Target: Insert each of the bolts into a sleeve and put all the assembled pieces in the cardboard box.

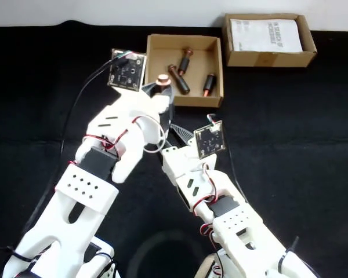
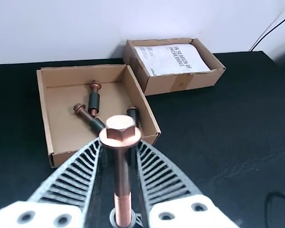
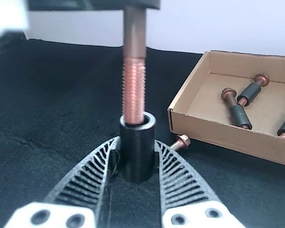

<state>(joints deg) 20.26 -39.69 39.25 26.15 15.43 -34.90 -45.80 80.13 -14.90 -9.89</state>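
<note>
The black-covered table [image 1: 290, 145] filled the high view. My left arm [image 1: 87, 185] ran up from the lower left of the frame toward the upper middle, and my right arm [image 1: 232, 220] came in from the lower right toward the centre.

The cardboard box [image 1: 197, 101] sat open at the upper middle of the frame. A second box [image 1: 267, 59] with a printed sheet [image 1: 265, 33] lying inside it stood in the upper right corner, near the first but apart from it.

My left gripper [image 2: 119, 142] hung just beside the lower left corner of the cardboard box. Its jaws were closed tight around the shank of a copper-coloured bolt [image 2: 121, 161], held upright with the hex head on top. Just below it in the frame, my right gripper [image 3: 137, 140] was clamped on both sides of a black sleeve [image 3: 137, 156], which stood upright. The threaded end of the bolt sat in the mouth of that sleeve, with most of the thread above the rim.

Three assembled pieces lay on the floor of the cardboard box: one near its middle [image 1: 178, 78], one toward the top [image 1: 185, 59] and one at the right wall [image 1: 209, 84].

A loose bolt [image 3: 179, 141] lay on the cloth just beside the box's near wall, behind the sleeve.
</note>
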